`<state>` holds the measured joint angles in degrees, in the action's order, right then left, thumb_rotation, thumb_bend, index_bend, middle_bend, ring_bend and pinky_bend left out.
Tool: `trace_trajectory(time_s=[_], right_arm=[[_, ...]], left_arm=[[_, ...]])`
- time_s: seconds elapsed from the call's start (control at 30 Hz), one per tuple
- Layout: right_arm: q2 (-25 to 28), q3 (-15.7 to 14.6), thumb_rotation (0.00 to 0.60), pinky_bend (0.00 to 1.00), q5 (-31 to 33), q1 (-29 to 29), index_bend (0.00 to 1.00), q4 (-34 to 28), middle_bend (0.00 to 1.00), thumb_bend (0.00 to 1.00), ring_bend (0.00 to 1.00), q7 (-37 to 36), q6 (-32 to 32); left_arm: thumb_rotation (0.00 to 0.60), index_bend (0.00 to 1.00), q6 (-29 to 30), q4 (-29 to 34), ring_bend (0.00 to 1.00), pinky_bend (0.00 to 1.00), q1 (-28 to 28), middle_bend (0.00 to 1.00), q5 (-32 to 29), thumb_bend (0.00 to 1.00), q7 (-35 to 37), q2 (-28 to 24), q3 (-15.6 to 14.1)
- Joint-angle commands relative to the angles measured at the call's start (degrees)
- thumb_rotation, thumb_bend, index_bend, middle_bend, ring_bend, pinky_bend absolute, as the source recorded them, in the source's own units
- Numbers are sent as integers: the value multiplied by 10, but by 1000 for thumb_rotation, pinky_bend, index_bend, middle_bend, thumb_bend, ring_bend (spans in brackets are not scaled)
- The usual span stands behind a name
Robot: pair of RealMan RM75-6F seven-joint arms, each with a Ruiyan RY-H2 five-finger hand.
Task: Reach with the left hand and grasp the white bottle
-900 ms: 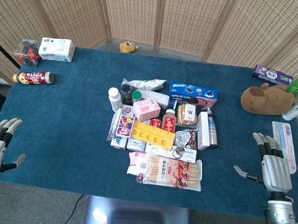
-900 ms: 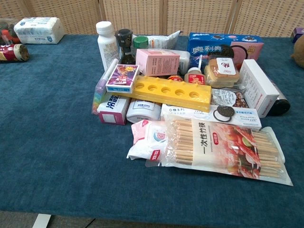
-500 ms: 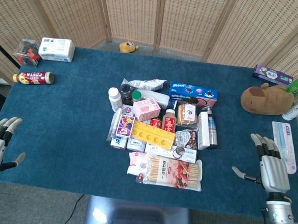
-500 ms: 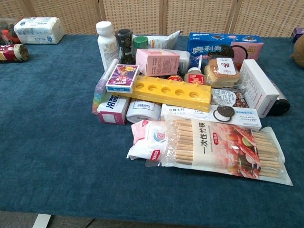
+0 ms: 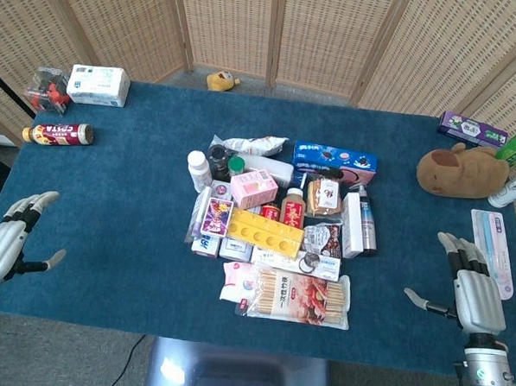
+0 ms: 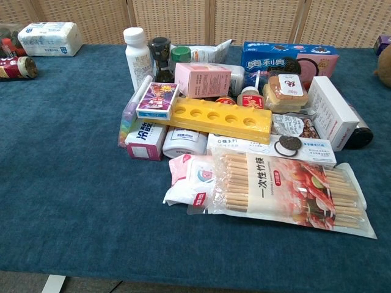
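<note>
- Your worktop (image 5: 120, 177) is covered in blue carpet-like cloth, with woven rattan screens (image 5: 232, 27) standing behind it.
- Your left robot hand (image 5: 9, 245) hovers at the near left edge, fingers spread, holding nothing.
- The white bottle (image 5: 197, 170) stands upright well ahead and to the right of that hand, at the far left corner of the central pile, just beside a dark jar (image 5: 217, 161).
- Your right robot hand (image 5: 471, 286) sits at the near right edge, fingers spread and empty, a brown plush toy (image 5: 461, 171) well beyond it.
- Since 0.5 s ago, your left robot hand has come further onto the worktop and tilted inward; the bottle and pile have not shifted.
</note>
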<state>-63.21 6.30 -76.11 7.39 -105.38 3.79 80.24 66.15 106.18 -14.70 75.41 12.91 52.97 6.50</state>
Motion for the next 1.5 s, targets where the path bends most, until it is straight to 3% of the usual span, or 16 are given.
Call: trace_trajectory(time_s=[0.03, 0.47, 0.8, 1.07, 1.17, 1.27, 1.3, 1.37, 1.4, 1.5], right_arm=[[2, -1, 391, 0, 1, -3, 0, -1, 0, 66, 0, -2, 2], [26, -4, 391, 0, 17, -28, 0, -12, 0, 65, 0, -12, 20], [42, -5, 394, 0, 33, -48, 0, -18, 0, 64, 0, -27, 31], [59, -7, 390, 0, 39, -68, 0, -26, 0, 65, 0, -44, 47], [67, -8, 392, 0, 40, -77, 0, -33, 0, 64, 0, -52, 55], [74, -9, 390, 0, 40, -86, 0, -38, 0, 66, 0, -59, 63], [76, -10, 391, 0, 40, -89, 0, -39, 0, 66, 0, -60, 65], [78, -11, 392, 0, 40, -93, 0, -42, 0, 65, 0, -61, 69], [80, -11, 392, 0, 39, -95, 0, -43, 0, 64, 0, -62, 70], [83, -10, 393, 0, 38, -98, 0, -47, 0, 64, 0, -64, 73]], left_arm=[[600, 32, -89, -48, 0, 0, -61, 0, -48, 336, 73, 17, 36], [600, 26, -263, -189, 0, 0, -202, 0, -127, 336, 195, 159, 111], [600, 48, -318, -319, 0, 0, -275, 0, -121, 336, 285, 290, 152], [600, 52, -351, -423, 0, 0, -325, 0, -74, 336, 379, 379, 173], [600, 127, -346, -465, 1, 0, -343, 3, -63, 339, 401, 414, 178], [600, 335, -318, -522, 136, 6, -359, 123, -61, 368, 392, 457, 181], [600, 486, -308, -537, 313, 71, -363, 281, -64, 411, 388, 469, 185], [600, 668, -285, -566, 533, 232, -368, 499, -76, 474, 379, 495, 193], [600, 735, -281, -573, 597, 335, -369, 579, -79, 498, 378, 501, 195], [600, 761, -272, -583, 683, 441, -366, 673, -87, 518, 382, 507, 199]])
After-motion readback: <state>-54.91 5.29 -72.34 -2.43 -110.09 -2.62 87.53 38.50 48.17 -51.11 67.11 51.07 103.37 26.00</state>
